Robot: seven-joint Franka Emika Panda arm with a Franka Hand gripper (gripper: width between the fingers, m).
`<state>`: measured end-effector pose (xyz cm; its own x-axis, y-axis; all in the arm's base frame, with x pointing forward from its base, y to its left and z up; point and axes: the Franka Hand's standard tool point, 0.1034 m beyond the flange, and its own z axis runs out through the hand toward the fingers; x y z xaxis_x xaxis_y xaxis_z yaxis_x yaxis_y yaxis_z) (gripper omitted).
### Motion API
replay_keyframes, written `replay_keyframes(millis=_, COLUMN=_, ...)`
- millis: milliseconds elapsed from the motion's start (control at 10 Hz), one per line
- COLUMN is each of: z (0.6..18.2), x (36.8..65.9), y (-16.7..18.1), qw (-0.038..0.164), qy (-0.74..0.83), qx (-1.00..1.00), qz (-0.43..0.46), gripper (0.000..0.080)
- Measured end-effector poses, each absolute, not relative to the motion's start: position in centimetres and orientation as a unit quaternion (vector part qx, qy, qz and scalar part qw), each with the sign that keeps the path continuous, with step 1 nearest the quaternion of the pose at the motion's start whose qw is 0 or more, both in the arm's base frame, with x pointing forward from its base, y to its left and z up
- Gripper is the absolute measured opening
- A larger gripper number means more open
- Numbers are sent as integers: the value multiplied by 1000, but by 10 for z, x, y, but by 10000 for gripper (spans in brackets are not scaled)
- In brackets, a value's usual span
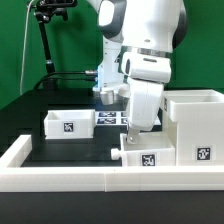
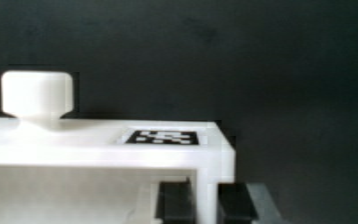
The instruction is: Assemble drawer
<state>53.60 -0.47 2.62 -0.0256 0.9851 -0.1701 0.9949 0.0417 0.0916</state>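
The arm stands over the near tray (image 1: 128,150), low in the middle of the exterior view, with the gripper (image 1: 135,130) down on it. In the wrist view the dark fingers (image 2: 179,200) sit close together astride the tray's side wall, so the jaws look pinched shut on that wall, though the contact itself lies at the very edge of the picture.

I take this as the step of picking up one tray to carry it to the housing (image 1: 195,125), the tall white box just beside it at the right. The next move would need a lift clear of the black table (image 1: 40,105), then a square line-up with the housing's opening, which I cannot see from here.

The tray is a small white plastic box with a blocky knob (image 2: 37,92) on its front and a square tag (image 2: 167,138) on its rim. A second tray (image 1: 68,122) waits well apart at the left.
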Motion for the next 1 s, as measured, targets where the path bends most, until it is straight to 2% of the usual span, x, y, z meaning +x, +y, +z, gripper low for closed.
replay_keyframes(millis=500, z=26, x=536, y=-12, qw=110, qy=750, qx=652, qz=-7, gripper=51)
replay_keyframes(millis=1000, z=26, x=537, y=-15, qw=111, qy=734, qx=670, qz=-6, gripper=50)
